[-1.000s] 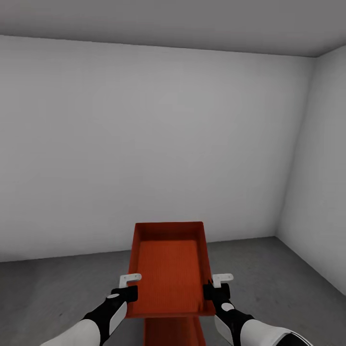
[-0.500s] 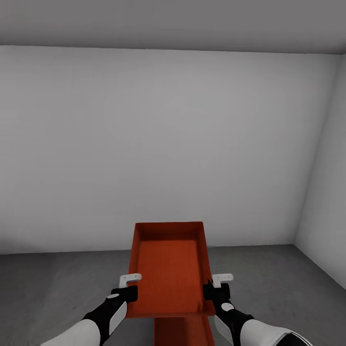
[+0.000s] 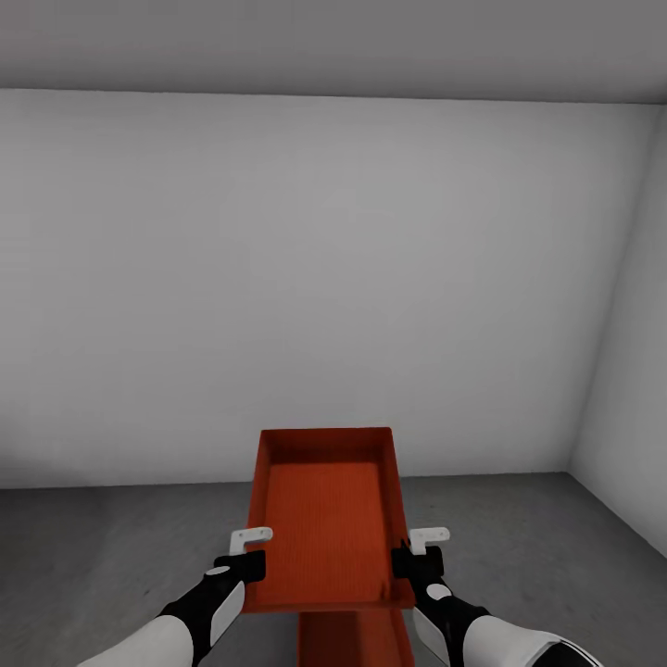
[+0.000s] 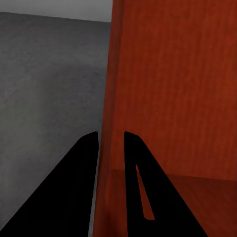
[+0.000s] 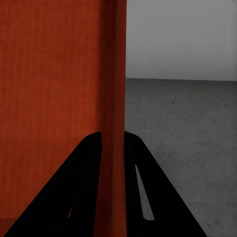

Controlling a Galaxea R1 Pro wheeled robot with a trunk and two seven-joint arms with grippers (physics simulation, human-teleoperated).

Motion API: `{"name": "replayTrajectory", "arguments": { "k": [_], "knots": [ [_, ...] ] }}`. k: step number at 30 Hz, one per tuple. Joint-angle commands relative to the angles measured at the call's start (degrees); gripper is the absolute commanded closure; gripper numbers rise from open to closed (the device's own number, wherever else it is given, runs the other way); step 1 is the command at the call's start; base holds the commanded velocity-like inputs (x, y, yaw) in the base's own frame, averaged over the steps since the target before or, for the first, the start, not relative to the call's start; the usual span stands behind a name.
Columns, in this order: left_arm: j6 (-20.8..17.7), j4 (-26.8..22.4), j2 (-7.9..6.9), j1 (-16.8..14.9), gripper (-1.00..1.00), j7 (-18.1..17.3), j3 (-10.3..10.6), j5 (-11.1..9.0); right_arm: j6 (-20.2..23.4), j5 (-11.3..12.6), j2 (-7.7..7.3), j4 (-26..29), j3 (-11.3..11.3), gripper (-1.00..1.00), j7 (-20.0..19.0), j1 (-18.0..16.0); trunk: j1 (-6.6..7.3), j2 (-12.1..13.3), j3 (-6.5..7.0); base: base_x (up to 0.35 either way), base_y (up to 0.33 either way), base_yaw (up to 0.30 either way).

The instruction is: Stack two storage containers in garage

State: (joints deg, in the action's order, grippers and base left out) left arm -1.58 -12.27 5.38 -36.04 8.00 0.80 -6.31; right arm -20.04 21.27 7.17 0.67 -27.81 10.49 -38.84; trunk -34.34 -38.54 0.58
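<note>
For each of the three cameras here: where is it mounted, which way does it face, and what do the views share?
Head view: on the head, looking forward and down at the held container, a second container below it, the floor and white wall; both forearms show.
Left wrist view: along the left end effector, clamped on the container's wall.
Right wrist view: along the right end effector, clamped on the opposite wall.
Shared: the held container and the floor.

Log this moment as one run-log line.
garage | left gripper shut on upper container | right gripper same | lower container beneath
</note>
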Motion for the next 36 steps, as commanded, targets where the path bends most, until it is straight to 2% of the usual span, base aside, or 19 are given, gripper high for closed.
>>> {"name": "replayTrajectory", "arguments": {
  "k": [1,19,28,36],
  "knots": [
    [-0.19,-0.35,-0.28,0.01,1.00,0.62,-1.00,0.64,0.27,-0.65,0.04,0.04,3.64,1.00,-0.20,-0.01,-0.01,-0.03,-0.01,0.000,0.000,0.000],
    [-0.26,-0.26,-0.04,0.00,1.00,0.73,-1.03,0.76,0.28,-0.62,0.04,0.04,3.64,1.00,-0.19,-0.01,-0.01,-0.03,-0.01,0.006,0.000,0.000],
    [-0.18,-0.13,-0.14,0.00,1.00,0.64,-1.06,0.70,0.31,-0.62,0.04,0.04,3.64,1.00,-0.17,-0.01,-0.01,-0.03,-0.01,0.221,0.000,0.000],
    [-0.18,-0.13,-0.11,0.00,1.00,0.61,-1.07,0.76,0.29,-0.62,0.04,0.04,3.64,1.00,-0.16,-0.01,-0.01,-0.03,-0.01,0.042,0.000,0.000]
  ]
}}
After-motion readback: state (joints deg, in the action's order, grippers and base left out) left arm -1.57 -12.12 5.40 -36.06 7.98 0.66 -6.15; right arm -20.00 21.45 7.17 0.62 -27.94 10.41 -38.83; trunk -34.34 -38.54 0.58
